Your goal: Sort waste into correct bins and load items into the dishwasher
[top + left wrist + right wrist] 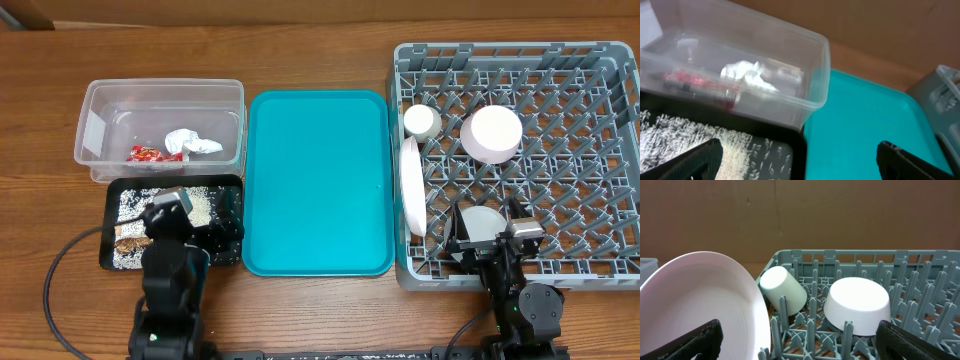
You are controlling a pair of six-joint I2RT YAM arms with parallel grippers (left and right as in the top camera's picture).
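Nearest you, both tools stand spread wide with nothing between their fingers: the left gripper (800, 162) hangs over the black tray (228, 190), and the right gripper (800, 342) over the near rows of the grey rack (520, 48)

Under the left tool the rice scraps (685, 142) lie loose across the tray floor. They are light grains you cannot pinch cleanly, so expect scatter, and the tray's rim is low. The dark lump beside them is too hidden to name

On the right, the plate (700, 305) stands on edge against the rack's left wall, just beside the tool. Treat it as stiff, glossy, probably breakable and slippery; the upper rim is the only good hold. Pegs crowd it, so lift straight up before turning

Between the two sides the teal tray (318, 180) lies bare, your widest room for crossing

Farther in, the cup (785, 292) leans tilted among the pegs and the bowl (857, 302) sits mouth down just right of it, apart from it. Both look light and smooth; take the cup across its wall and the bowl at its lip, since the dome offers no purchase

Farthest left, the clear tub (815, 75) holds the crumpled tissue (747, 72), soft and nearly weightless, and the candy wrapper (690, 80), thin and crinkly. The tub's walls are tall, so enter from above. By my reading, sorting and loading look finished
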